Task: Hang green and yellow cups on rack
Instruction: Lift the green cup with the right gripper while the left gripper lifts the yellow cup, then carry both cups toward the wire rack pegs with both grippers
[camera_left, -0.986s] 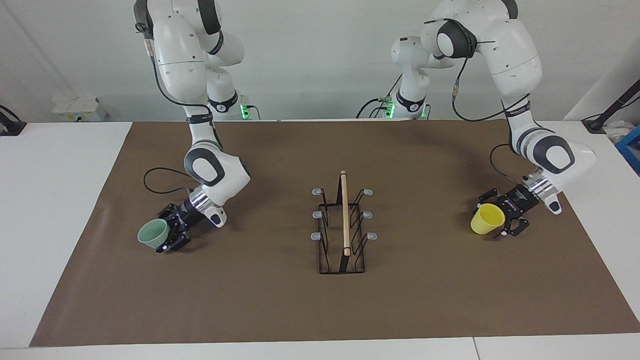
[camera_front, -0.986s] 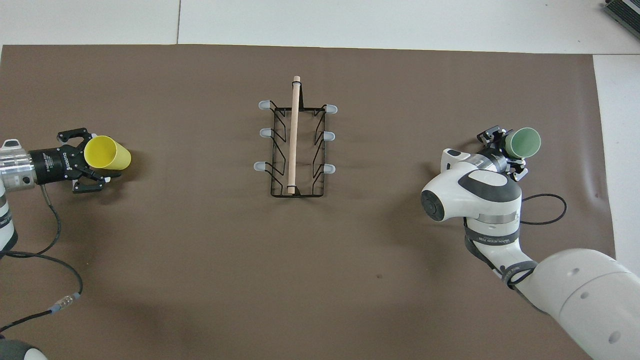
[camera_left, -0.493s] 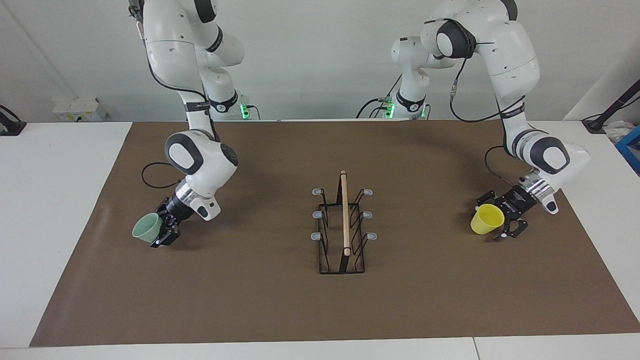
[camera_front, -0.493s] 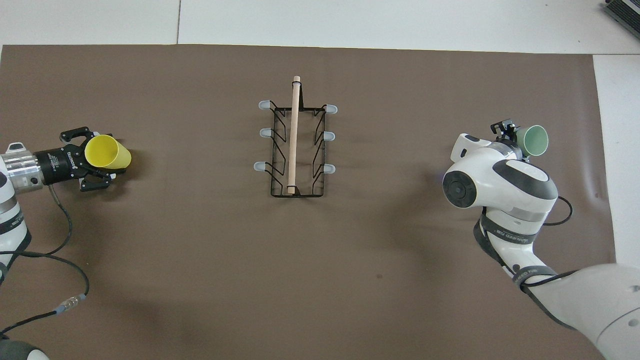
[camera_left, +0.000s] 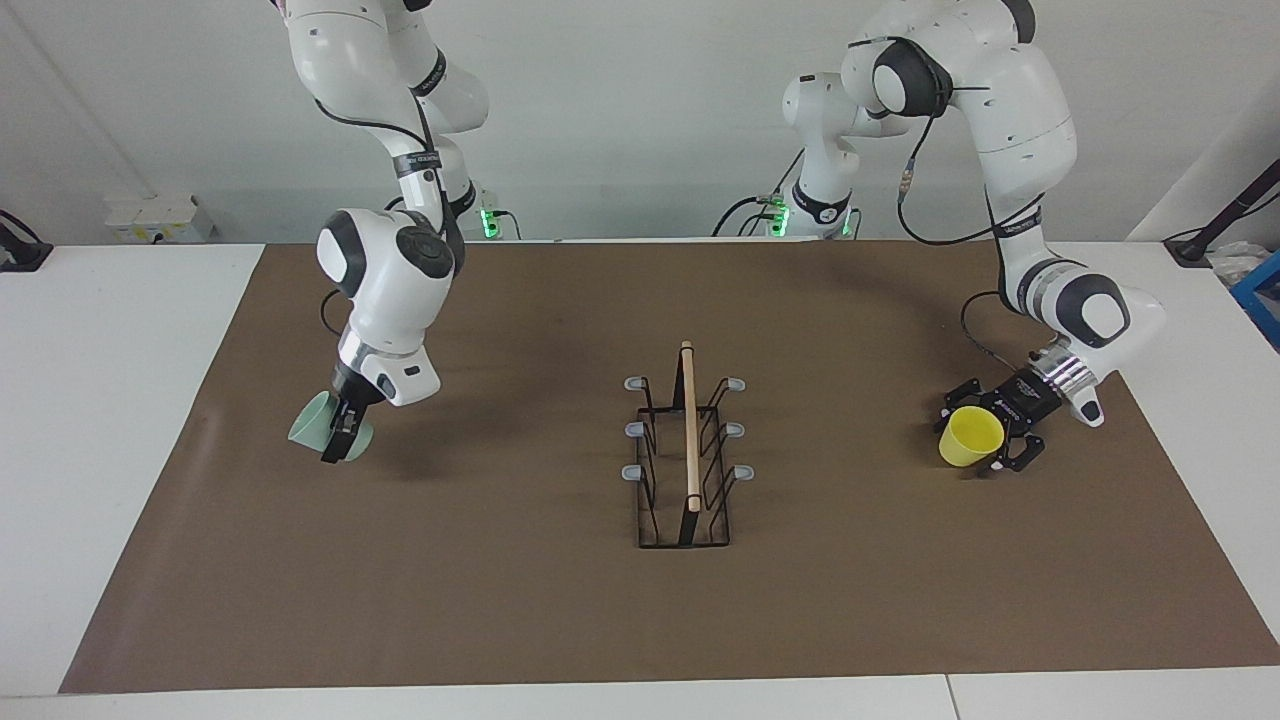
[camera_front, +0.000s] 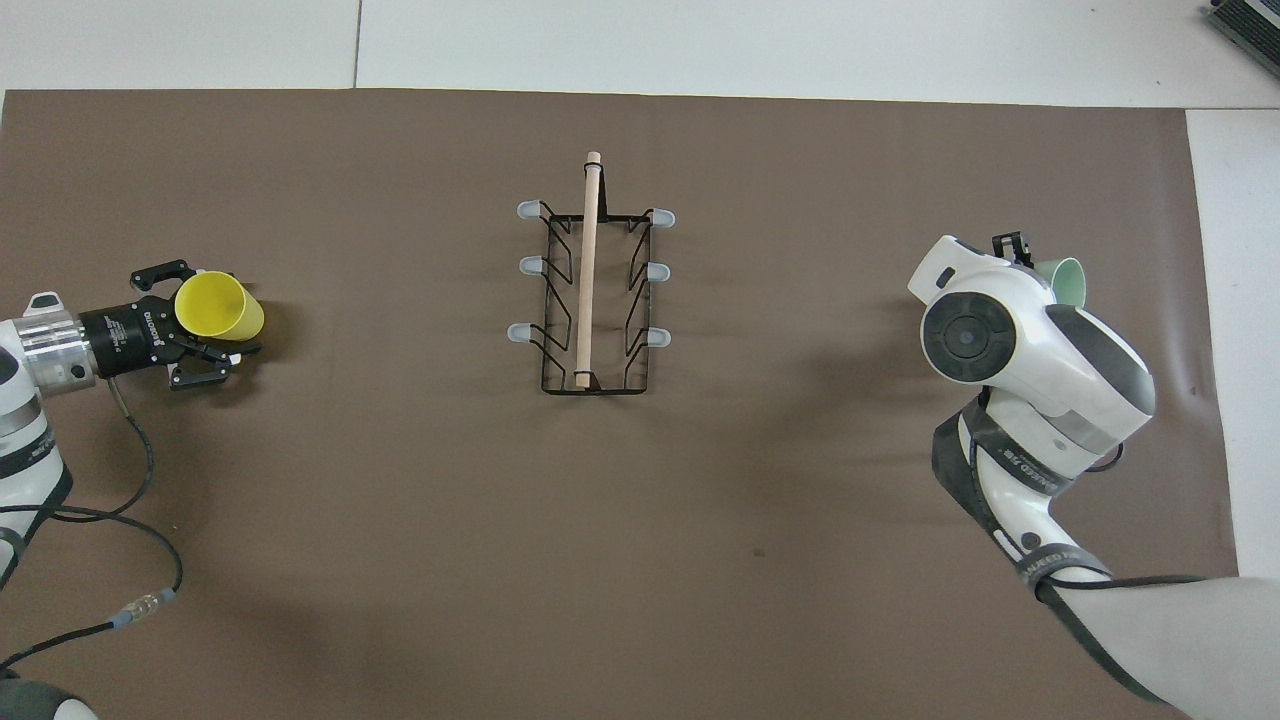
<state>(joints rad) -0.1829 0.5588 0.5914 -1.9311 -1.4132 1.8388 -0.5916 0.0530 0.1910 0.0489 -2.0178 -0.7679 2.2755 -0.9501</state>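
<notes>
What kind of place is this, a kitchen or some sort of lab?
Most likely a robotics lab, not a kitchen: two white robot arms bolted at a plain white table, a brown mat laid as a work surface, and only a small rack with two plastic cups as props.

There were two cups: one green cup (camera_left: 322, 428) and one yellow cup (camera_left: 970, 436). One rack (camera_left: 686, 450) stood on one brown mat (camera_left: 560, 600), with a single wooden rod (camera_left: 689, 425) along its top and six grey-tipped prongs (camera_left: 633, 429), three to each side. Two arms were in view, each with one gripper, the left gripper (camera_left: 985, 438) and the right gripper (camera_left: 338, 432).
</notes>
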